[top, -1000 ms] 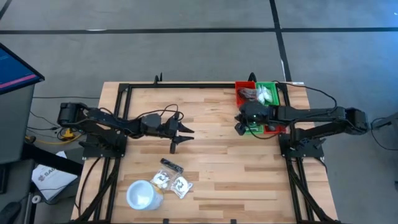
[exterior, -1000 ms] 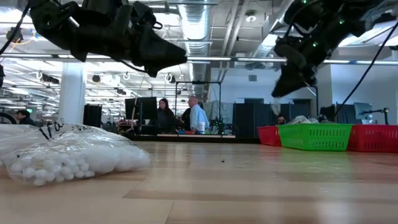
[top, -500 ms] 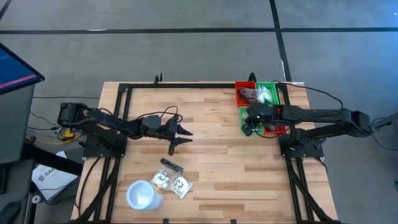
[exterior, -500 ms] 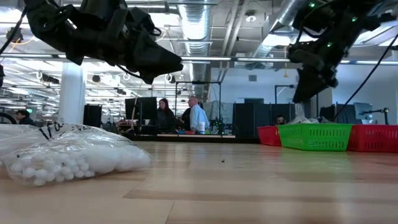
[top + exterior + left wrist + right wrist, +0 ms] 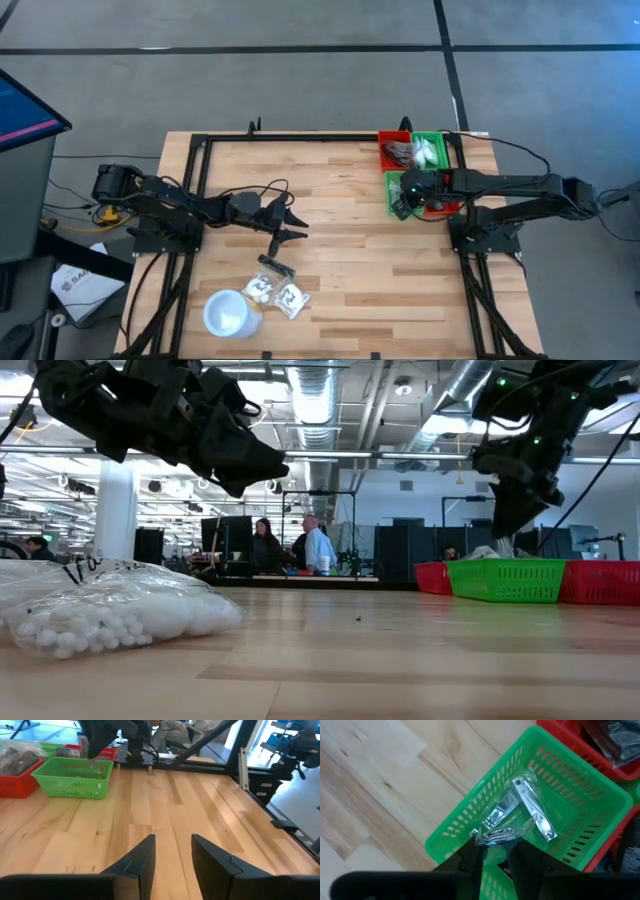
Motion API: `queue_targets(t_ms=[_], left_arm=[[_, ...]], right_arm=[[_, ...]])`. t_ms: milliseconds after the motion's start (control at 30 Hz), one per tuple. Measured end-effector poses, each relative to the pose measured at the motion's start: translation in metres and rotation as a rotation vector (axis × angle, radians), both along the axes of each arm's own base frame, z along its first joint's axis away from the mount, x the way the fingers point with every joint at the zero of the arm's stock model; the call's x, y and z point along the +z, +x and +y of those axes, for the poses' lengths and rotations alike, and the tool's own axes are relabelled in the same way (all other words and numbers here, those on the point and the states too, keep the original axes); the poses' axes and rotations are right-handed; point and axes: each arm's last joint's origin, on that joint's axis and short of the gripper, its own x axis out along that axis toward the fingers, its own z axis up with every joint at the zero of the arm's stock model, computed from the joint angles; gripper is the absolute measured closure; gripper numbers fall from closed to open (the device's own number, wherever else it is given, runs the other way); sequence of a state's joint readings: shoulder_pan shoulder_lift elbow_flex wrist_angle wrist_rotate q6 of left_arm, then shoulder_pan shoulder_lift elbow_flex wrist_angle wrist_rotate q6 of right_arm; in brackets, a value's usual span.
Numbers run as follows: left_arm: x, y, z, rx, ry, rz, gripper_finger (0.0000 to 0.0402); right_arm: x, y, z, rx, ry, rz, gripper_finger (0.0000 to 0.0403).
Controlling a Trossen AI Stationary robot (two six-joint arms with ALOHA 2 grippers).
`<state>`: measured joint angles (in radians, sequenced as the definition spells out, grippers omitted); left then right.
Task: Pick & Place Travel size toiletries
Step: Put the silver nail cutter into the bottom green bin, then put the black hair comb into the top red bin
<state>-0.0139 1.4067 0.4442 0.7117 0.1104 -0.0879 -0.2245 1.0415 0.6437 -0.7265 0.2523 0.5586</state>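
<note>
On the left of the desk (image 5: pixel 350 250), near its front edge, the toiletries not yet sorted lie bunched together: a dark oblong case (image 5: pixel 275 266), 2 clear sachets (image 5: pixel 278 295) with white contents, and a white cup (image 5: pixel 227 312) just beside them. They sit within the left arm's reach, which looks like the reason that arm works this side.

The left hand (image 5: pixel 290 224) hangs above the desk, just behind the dark case and apart from it. Its 2 fingers (image 5: pixel 142 862) stand a little apart with bare wood showing between them; it holds nothing. It seems poised to go down for the next item.

On the right, red and green baskets stand clustered at the far right corner as the drop place, some already holding sorted items. The right hand (image 5: pixel 492 851) hovers over the near green basket (image 5: pixel 470 807), pinching the edge of a clear sachet (image 5: pixel 512 822) with metal nail clippers inside. The sachet dangles into the basket, so release appears close.
</note>
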Motion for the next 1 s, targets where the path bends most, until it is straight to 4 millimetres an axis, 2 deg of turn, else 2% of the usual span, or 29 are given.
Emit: queue_targets(t_ms=[467,800,1000], left_arm=[[-0.004,-0.001,-0.004,-0.011,-0.007,0.043,0.0286],[-0.004,-0.001,-0.005,-0.012,-0.023,0.049,0.0286],[-0.012,-0.004,-0.007,-0.026,-0.024,0.135,0.0286]], right_arm=[[-0.012,0.006,-0.006,-0.002,-0.005,0.083,0.0312],[-0.012,0.005,-0.009,0.008,-0.013,0.097,0.0246],[-0.011,0.009,-0.006,0.038,-0.023,0.067,0.0218]])
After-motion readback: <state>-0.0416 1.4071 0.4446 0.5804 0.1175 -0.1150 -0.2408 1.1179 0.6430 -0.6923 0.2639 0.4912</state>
